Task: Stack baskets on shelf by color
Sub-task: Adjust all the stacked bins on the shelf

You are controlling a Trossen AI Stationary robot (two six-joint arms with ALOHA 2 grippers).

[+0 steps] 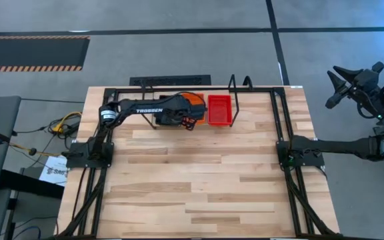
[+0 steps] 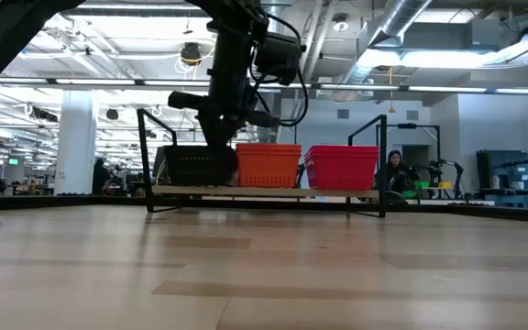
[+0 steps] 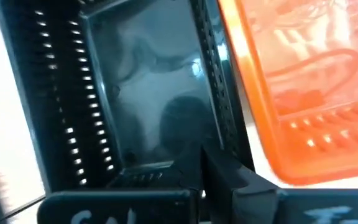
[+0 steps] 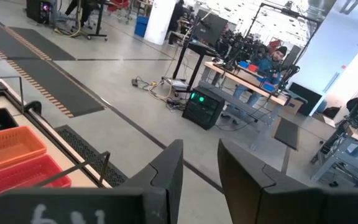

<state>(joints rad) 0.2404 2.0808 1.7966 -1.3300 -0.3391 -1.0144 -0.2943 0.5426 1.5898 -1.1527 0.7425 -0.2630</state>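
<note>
A black wire shelf [image 2: 384,165] stands at the table's far edge. On it, from left to right, are a black basket [image 2: 195,167], an orange basket [image 2: 269,165] and a red basket [image 2: 342,167]. My left gripper [image 3: 205,171] reaches steeply down over the shelf's left part and is shut and empty at the black basket [image 3: 142,93], right beside the orange one [image 3: 309,93]. My right gripper [image 4: 201,177] hangs open and empty in the air off the table's right edge [image 1: 339,87]. My left gripper is at one end of the black basket, close to the corner next to the orange basket. Its fingers [image 3: 229,180] come from above, slanting down. The basket sits level at the height of the other two; whether it rests on the shelf does not show.
The shelf's upright looped ends [image 1: 232,83] rise on both sides of the baskets. A black rail frame [image 1: 282,143] borders the wooden tabletop [image 1: 199,180]. Beyond the table are desks, equipment and a seated person [image 2: 395,170].
</note>
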